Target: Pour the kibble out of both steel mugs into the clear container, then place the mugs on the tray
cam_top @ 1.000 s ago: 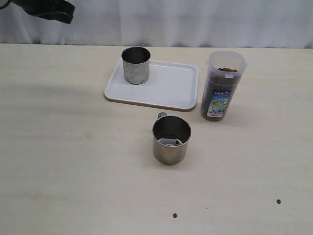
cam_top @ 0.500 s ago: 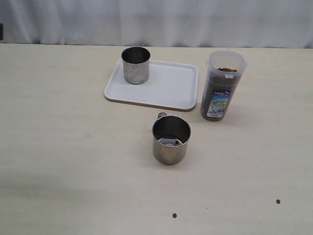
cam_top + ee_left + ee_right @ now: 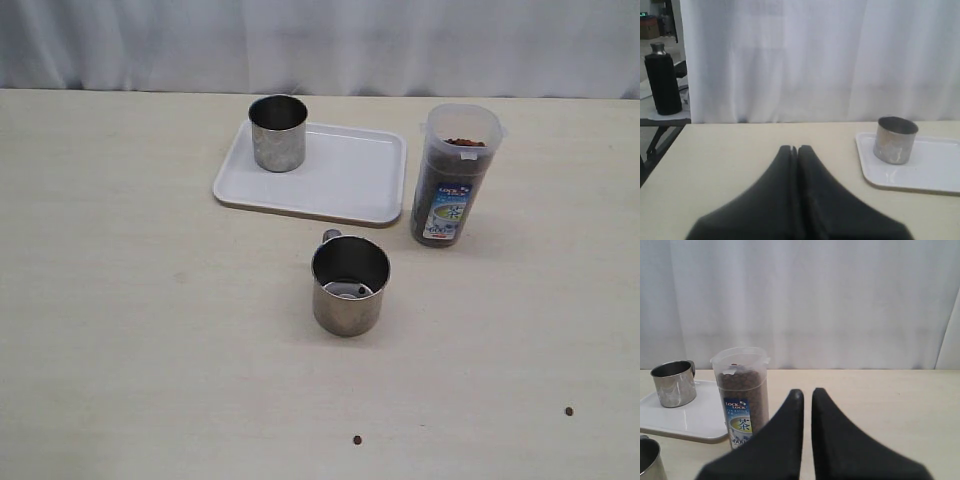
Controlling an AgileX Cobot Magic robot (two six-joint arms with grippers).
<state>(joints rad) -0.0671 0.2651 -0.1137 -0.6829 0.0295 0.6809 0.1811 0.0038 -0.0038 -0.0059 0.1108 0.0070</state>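
One steel mug (image 3: 277, 135) stands upright on the back left corner of the white tray (image 3: 350, 180). The other steel mug (image 3: 350, 285) stands on the table in front of the tray, looking empty, its handle toward the tray. The clear container (image 3: 455, 175) stands right of the tray, filled almost to the top with kibble. Neither gripper shows in the exterior view. My left gripper (image 3: 794, 148) is shut and empty, well away from the tray mug (image 3: 895, 140). My right gripper (image 3: 806, 392) is shut but for a thin slit, empty, well away from the container (image 3: 740, 395).
Two stray pellets lie on the table near the front, one in the middle (image 3: 357, 440) and one at the right (image 3: 569, 411). A white curtain hangs behind the table. A black bottle (image 3: 662, 80) stands on another surface beyond the table's left end.
The dark arm seen at the top left corner of the exterior view one second ago has pulled out of that view. Mugs, tray and container have not moved.
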